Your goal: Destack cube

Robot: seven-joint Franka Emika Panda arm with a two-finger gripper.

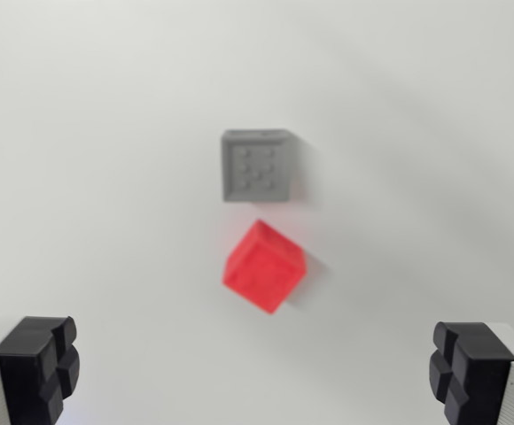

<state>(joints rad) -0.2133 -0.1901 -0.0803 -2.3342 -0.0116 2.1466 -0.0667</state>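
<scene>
Two cubes sit on the bench [80, 133], near each other but not touching. The flat cube [256, 166] lies higher in the wrist view, and the turned cube [263, 266] lies just below it

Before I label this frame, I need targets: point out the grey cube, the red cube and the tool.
Grey cube [256, 167]: wrist view, middle of its studded top face.
Red cube [264, 267]: wrist view, centre.
Tool [257, 372]: wrist view, midway between fingertips.

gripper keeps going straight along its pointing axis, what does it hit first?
Probably the red cube, which sits nearest the line between the open gripper fingers. The grey cube lies beyond it. Depth is unclear from this blurred wrist view.
</scene>
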